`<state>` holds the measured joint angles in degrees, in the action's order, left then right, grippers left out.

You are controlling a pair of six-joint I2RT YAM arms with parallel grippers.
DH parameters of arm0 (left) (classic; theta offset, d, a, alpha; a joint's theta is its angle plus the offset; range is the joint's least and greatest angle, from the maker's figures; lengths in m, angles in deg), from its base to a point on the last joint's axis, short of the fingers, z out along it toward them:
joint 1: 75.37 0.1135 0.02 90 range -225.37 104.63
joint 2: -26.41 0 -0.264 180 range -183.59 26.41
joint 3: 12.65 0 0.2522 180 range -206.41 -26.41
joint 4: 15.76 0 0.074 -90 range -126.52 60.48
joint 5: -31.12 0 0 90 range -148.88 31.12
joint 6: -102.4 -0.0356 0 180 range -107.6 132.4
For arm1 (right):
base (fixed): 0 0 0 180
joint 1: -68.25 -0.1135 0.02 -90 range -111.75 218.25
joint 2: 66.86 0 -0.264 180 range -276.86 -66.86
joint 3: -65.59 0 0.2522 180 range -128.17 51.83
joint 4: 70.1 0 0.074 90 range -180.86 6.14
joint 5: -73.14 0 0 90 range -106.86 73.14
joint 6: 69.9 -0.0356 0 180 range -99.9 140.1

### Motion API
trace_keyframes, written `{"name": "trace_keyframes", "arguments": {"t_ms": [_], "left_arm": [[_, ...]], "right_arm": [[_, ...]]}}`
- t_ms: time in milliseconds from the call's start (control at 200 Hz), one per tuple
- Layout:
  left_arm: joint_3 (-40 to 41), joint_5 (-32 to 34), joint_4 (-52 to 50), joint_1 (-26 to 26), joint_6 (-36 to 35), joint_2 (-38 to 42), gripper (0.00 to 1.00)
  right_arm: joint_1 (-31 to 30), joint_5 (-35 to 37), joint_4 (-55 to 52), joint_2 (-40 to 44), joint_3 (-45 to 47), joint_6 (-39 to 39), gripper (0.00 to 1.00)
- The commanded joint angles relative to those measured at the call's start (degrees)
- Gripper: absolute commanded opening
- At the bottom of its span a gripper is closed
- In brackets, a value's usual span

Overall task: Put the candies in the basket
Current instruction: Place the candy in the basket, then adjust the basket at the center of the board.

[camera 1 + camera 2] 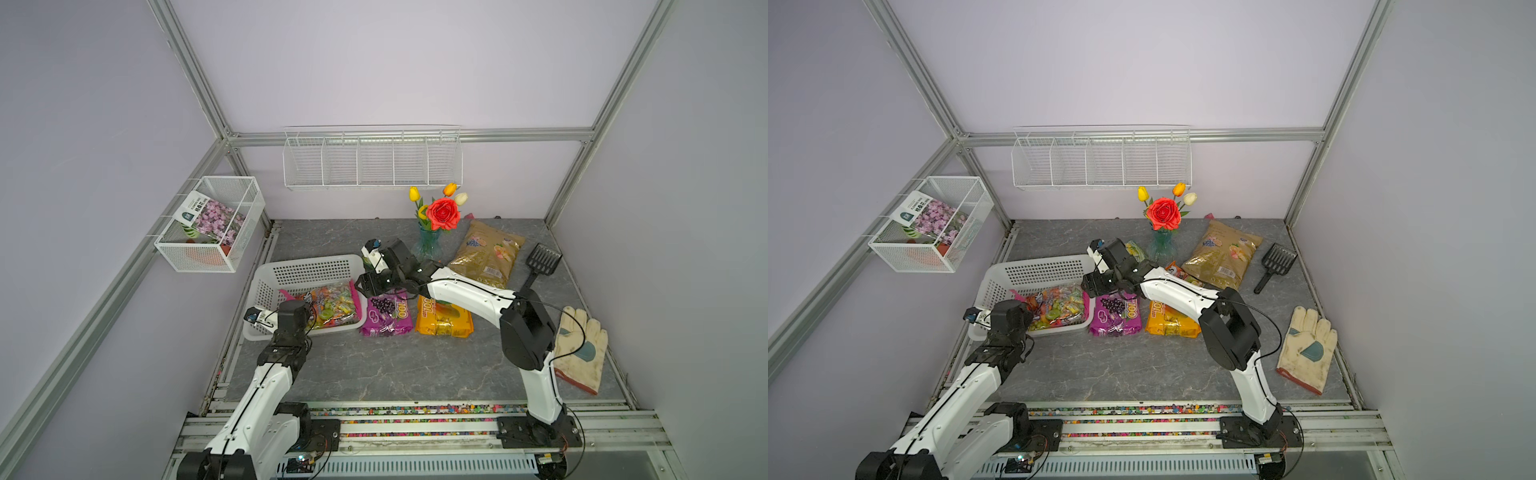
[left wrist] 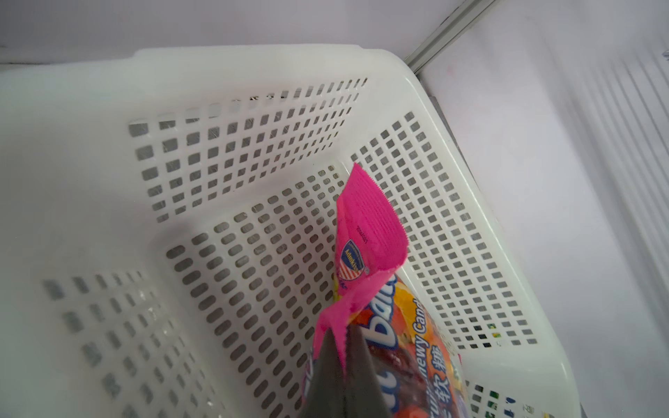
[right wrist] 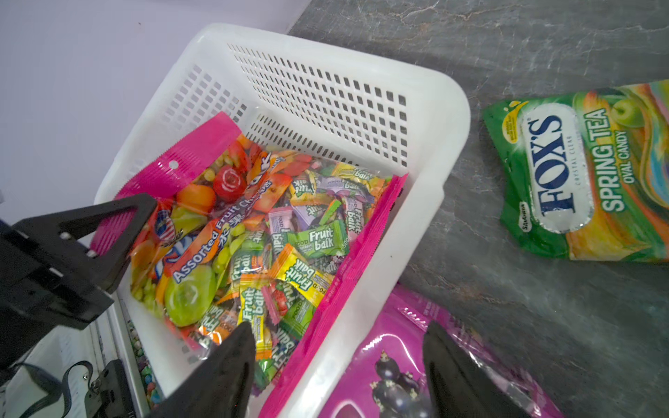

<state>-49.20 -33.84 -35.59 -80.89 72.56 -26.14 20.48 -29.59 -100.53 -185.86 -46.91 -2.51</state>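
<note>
Left pincer [image 2: 338,365] pinches glossy pink bag [image 3: 231,231] – right pincer [image 3: 340,365] spread.

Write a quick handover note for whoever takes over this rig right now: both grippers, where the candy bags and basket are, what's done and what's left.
Left gripper: shut on the pink bag, pinching its top edge.
Right gripper: open, empty, over the basket rim beside the purple grape bag.
Done: pink bag lies inside the white basket, not yet released.
Left: purple grape bag, orange mango bag, green FOX'S bag, orange FOX'S bag and gold bag, all on the table.
</note>
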Motion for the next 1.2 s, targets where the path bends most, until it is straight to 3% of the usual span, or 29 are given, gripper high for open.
{"name": "trace_keyframes", "arguments": {"t_ms": [0, 110, 200, 425, 485, 540, 590, 800, 900, 975, 1040, 1195], "left_arm": [[-2.94, 0.8, -2.09, 0.85, -1.67, -2.13, 0.0], [-5.34, 1.79, -3.1, 2.05, -1.93, -4.71, 0.0], [-7.59, 0.52, -2.96, 3.68, -1.96, -8.03, 0.0], [-14.92, 4.27, -8.73, 4.68, -1.89, -16.17, 0.0], [-16.3, 5.29, -10.43, 4.86, -1.8, -17.24, 0.2], [-17.02, 5.32, -11.69, 4.9, -1.78, -17.57, 0.46], [-17.18, 5.3, -12.49, 4.9, -1.6, -17.56, 0.59], [-19.64, 9.18, -19.25, 6.31, -1.0, -17.28, 0.63], [-22.39, 9.19, -22.47, 9.38, -5.93, -17.94, 0.64], [-25.1, 6.18, -23.59, 12.44, -10.98, -19.19, 0.64], [-27.59, -0.48, -23.8, 13.65, -15.49, -20.17, 0.64], [-31.39, -14.98, -26.93, 13.69, -18.41, -19.73, 0.61]], "right_arm": [[-0.81, -2.54, 0.06, 1.03, 1.17, 0.02, 0.75], [-2.08, -1.72, -1.37, 1.31, 2.51, 2.93, 0.74], [-3.47, 3.52, -4.77, 1.16, 2.03, 4.67, 0.74], [-4.6, 13.02, -12.88, -1.05, -2.39, 0.41, 0.75], [-4.86, 13.3, -14.22, -2.16, -3.67, -0.83, 0.75], [-5.2, 13.63, -14.45, -2.93, -4.18, -1.58, 0.75], [-5.68, 14.19, -14.8, -3.49, -4.76, -2.13, 0.75], [-6.8, 17.58, -18.82, -6.44, -9.1, -4.86, 0.75], [-7.5, 18.72, -20.73, -7.85, -10.92, -5.91, 0.74], [-8.19, 19.72, -21.28, -8.64, -11.75, -5.77, 0.72], [-8.54, 20.1, -21.8, -9.49, -12.62, -5.48, 0.68], [-8.54, 21.47, -23.42, -11.33, -14.95, -5.29, 0.53]]}}
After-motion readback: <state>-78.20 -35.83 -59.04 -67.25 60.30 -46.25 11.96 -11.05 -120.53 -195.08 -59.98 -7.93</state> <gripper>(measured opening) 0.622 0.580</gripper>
